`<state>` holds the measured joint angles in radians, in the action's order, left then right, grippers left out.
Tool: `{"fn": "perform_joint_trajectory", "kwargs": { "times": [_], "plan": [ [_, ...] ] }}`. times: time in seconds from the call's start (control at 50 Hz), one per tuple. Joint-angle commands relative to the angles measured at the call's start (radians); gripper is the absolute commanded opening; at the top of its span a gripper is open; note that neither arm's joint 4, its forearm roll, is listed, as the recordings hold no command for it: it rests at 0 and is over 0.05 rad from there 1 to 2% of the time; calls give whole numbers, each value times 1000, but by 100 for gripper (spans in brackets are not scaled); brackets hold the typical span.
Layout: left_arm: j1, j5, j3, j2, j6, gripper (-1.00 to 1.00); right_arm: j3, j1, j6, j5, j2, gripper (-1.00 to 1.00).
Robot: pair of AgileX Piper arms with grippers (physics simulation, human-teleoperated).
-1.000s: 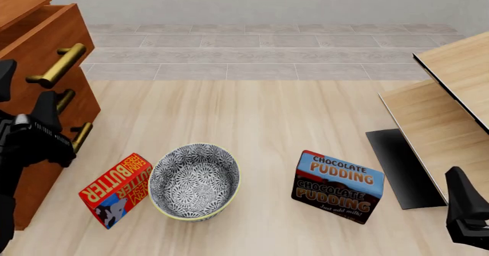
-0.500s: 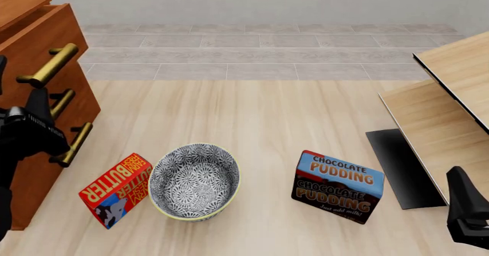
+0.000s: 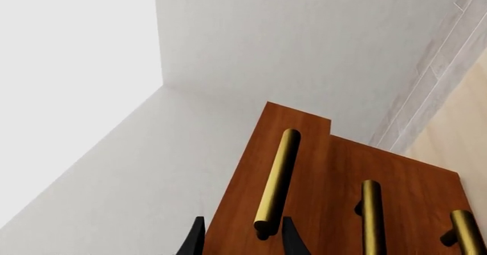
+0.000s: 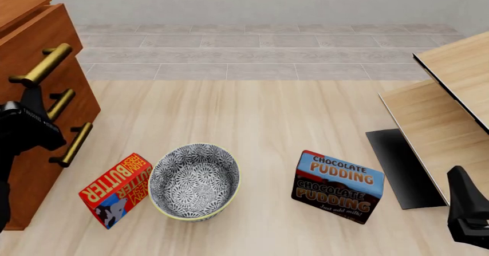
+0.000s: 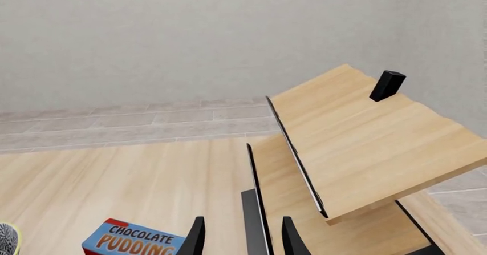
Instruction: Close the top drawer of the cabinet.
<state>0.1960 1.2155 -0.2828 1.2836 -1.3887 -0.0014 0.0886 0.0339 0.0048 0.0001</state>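
I see one cabinet [image 4: 34, 95] at the far left of the table [image 4: 260, 124], cut off by the frame edge. It has three drawers, each with one brass handle, so three handles in all. The top drawer [image 3: 270, 169] stands out a little further than the two drawers below it, so it is not fully shut. Its handle [image 4: 40, 65] is the highest of the three.

My left gripper [image 3: 242, 241] sits right in front of the top drawer. In the left wrist view only its two dark fingertips [image 3: 195, 242] show, spread apart, with the near end of the top handle just beside them. I cannot tell whether they touch the drawer. In the front view the left arm hides part of the cabinet's lower front.

To the right of the cabinet, on the table, lie one red butter box [image 4: 114, 190], one patterned bowl [image 4: 194, 181] just beside it, and one pudding box [image 4: 338, 186] further right. Far from the cabinet, at the right edge, are two pale wooden boards [image 4: 447, 90], tilted and cut off.

My right gripper [image 5: 240, 238] is near those boards, its fingers parted and empty; the front view shows only a dark part of that arm.
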Motion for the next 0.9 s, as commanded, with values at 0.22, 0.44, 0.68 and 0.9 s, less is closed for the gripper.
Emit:
{"fn": "perform_joint_trajectory", "kwargs": {
  "times": [0.22,0.44,0.68,0.9],
  "plan": [
    [46,4,-62,83,11,100,0,-2,0,-2,0,100],
    [61,4,-95,149,7,100,-1,-7,-1,-3,0,100],
    [75,4,-110,184,11,100,-4,-4,-1,-5,0,100],
    [104,4,-123,208,18,100,-4,4,-1,-5,0,100]
  ]
}}
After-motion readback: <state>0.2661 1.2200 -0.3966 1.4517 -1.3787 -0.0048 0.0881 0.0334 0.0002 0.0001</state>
